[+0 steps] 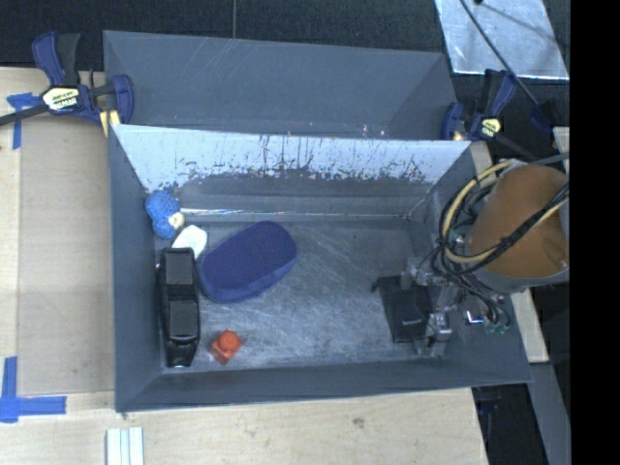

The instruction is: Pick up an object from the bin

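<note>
My gripper (pixel 415 316) is low over the bin floor at the right end, near the front right corner, with no loose thing beside it. The nearest thing is a dark blue oval pad (pixel 246 260), lying left of the middle and well apart from the gripper. A small red-orange block (pixel 225 346) sits near the front wall on the left. A black oblong device (pixel 179 306) lies lengthwise along the left wall.
In the back left corner are a small blue ball-like piece (pixel 161 208) and a white lump (pixel 191 239), close to the black device. The arm with its brown cover and cables hangs over the bin's right wall. Bare floor lies between the gripper and the pad.
</note>
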### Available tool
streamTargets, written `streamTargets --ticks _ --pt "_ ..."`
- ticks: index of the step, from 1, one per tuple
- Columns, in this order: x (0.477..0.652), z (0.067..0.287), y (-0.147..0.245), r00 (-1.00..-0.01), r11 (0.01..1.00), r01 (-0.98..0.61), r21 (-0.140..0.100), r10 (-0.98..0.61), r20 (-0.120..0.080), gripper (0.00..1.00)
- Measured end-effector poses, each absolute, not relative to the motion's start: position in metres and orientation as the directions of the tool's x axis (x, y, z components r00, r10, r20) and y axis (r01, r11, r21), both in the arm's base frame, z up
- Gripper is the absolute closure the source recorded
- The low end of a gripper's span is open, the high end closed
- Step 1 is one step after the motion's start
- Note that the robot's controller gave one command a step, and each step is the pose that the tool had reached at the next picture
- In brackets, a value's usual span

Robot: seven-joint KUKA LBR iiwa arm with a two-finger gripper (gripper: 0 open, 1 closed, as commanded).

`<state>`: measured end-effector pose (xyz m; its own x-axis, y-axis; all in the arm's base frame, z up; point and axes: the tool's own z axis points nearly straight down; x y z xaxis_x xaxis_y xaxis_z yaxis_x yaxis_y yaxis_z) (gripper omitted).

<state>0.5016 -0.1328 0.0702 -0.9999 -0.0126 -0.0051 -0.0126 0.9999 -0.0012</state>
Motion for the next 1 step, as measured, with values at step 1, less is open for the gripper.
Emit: streamTargets --ticks 1 --pt "0.5020 0.0702 -0.1323 -1.000 1.000 -0.014 -0.002 -0.014 -0.006 1.00"
